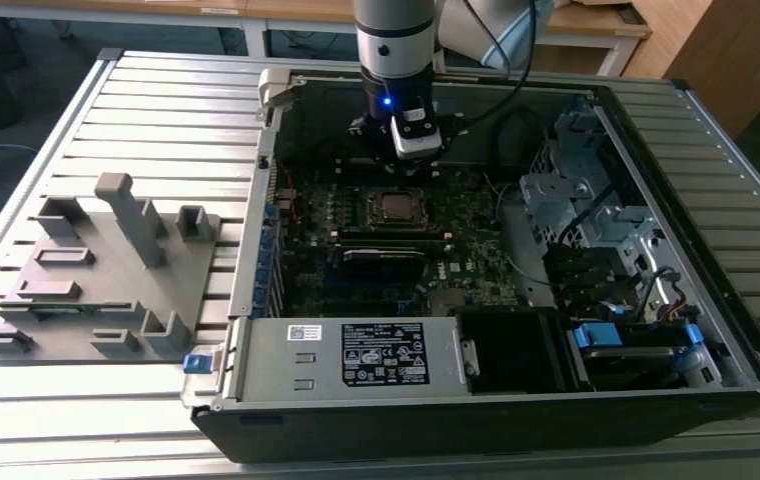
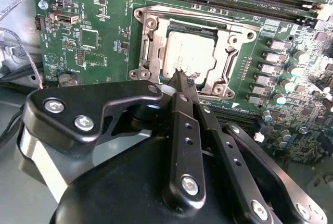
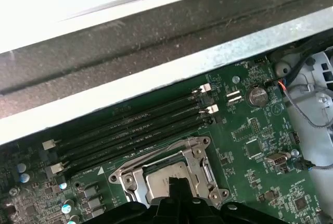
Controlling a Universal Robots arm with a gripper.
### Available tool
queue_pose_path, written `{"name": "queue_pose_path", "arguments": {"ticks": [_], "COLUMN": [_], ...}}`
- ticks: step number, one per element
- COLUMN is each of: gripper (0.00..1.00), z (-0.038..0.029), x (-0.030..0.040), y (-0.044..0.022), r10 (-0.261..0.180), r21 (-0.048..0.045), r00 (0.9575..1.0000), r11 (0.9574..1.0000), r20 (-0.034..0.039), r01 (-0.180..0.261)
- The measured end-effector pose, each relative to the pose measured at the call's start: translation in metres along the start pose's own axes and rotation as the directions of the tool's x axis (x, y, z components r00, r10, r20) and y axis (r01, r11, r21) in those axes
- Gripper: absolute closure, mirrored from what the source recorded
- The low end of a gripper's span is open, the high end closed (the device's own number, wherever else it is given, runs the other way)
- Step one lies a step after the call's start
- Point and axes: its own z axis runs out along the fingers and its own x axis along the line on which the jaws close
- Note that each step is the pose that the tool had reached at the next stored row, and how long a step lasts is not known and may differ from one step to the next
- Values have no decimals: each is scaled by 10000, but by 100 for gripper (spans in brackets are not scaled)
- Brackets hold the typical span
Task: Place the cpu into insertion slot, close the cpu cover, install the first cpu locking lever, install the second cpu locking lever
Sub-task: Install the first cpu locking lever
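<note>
We are holding our pincer (image 2: 182, 78) pinched together and empty, tips hovering just above the cpu (image 2: 188, 53), which is lying in the insertion slot (image 2: 183, 25) with the cpu cover (image 2: 229, 52) framing it on the motherboard (image 2: 86, 41).

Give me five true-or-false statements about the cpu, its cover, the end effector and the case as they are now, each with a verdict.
1. The cpu sits in the insertion slot. True.
2. The cpu cover lies flat around the chip. True.
3. The end effector carries the chip clear of the board. False: its closed tips hold nothing, just by the chip's edge in the second wrist view.
4. The computer case lies open on the table. True.
5. The grey fixture tray is inside the case. False: it rests on the table at the exterior view's left.
</note>
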Motion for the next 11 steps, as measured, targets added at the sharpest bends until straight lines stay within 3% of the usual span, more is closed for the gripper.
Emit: {"name": "queue_pose_path", "arguments": {"ticks": [3, 4, 11], "gripper": [90, 90, 90], "z": [0, 3, 26], "x": [0, -1, 3], "y": [0, 1, -1], "r10": [-7, -11, -13], "r21": [-1, 18, 341], "r00": [10000, 10000, 9960], "r11": [10000, 10000, 9994], "r20": [-7, -62, -898], "r01": [7, 11, 44]}}
